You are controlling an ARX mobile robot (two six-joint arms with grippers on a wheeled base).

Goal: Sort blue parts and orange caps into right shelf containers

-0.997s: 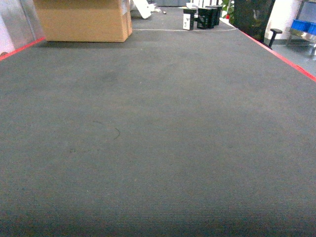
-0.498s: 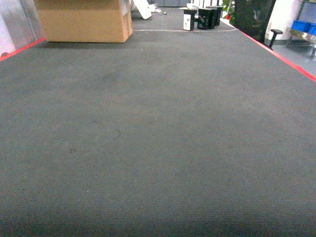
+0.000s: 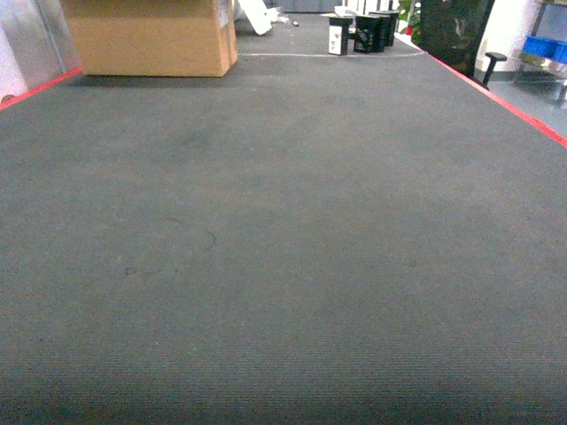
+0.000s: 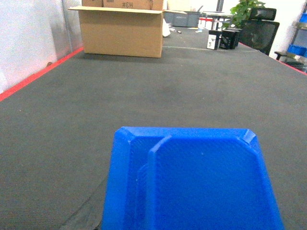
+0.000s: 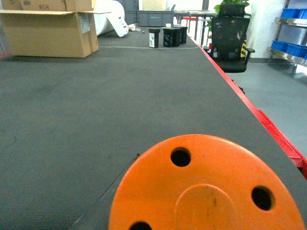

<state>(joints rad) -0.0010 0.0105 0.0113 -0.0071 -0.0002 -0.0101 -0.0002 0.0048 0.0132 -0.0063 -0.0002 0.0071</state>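
Carpet (image 3: 283, 248) wide between red edge lines (image 3: 496, 96), blue part (image 4: 192, 182) and orange cap (image 5: 206, 191) close under wrists, hands' grip unclear.

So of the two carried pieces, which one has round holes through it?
The orange plastic disc cap in the right wrist view; the blue plastic part shows none.

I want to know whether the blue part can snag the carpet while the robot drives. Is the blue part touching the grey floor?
Cannot tell. The left wrist view shows the blue part filling the foreground over the grey floor, its underside hidden; the head view misses it.
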